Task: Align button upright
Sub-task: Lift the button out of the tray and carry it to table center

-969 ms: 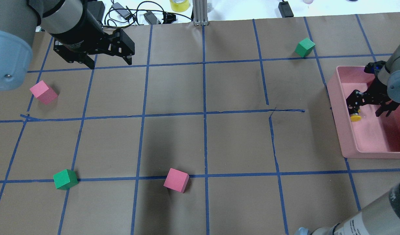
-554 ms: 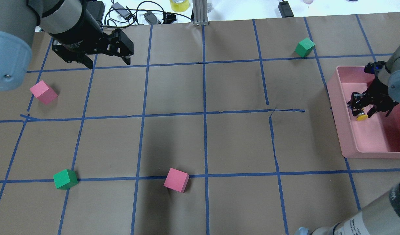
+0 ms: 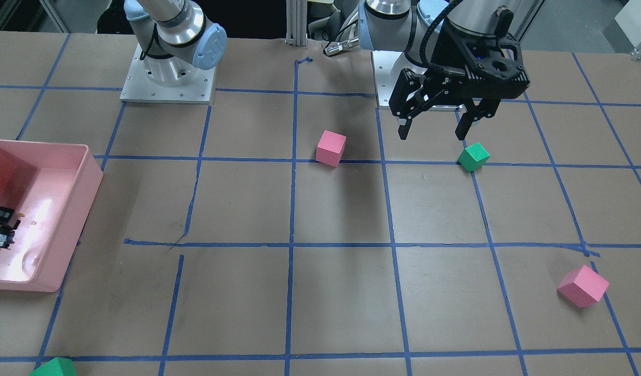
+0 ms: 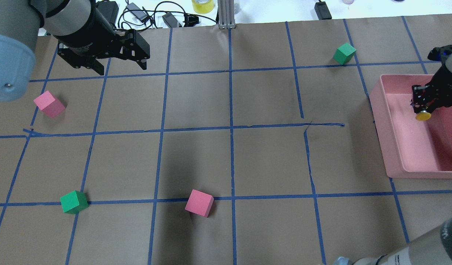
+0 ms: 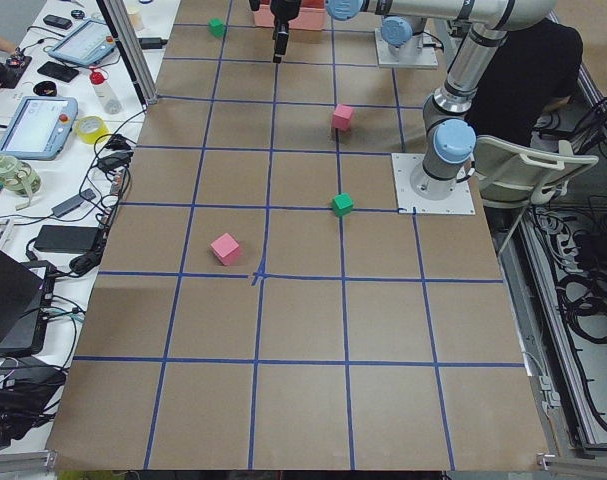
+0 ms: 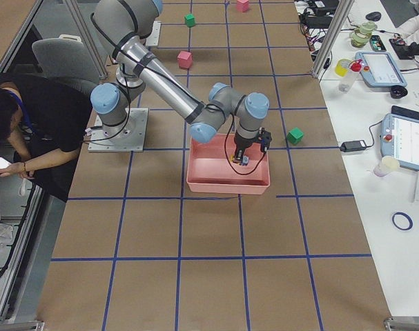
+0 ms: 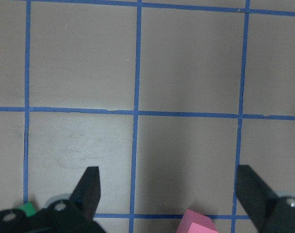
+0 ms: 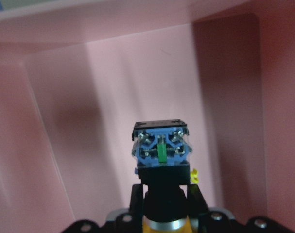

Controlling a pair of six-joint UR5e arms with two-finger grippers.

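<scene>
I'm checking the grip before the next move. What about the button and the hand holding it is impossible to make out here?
Button cap: mostly cut off by the right wrist view's bottom edge.
Right hand: cut off by the front-facing view's left edge.
Gap between button and pink bin floor: the overhead view looks down, so height is unreadable.
Both side views: button too small.

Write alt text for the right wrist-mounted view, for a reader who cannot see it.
The right gripper clamps the button by its black body, blue terminal end away from the camera, yellow cap lowest. A pink bin fills the background.
</scene>
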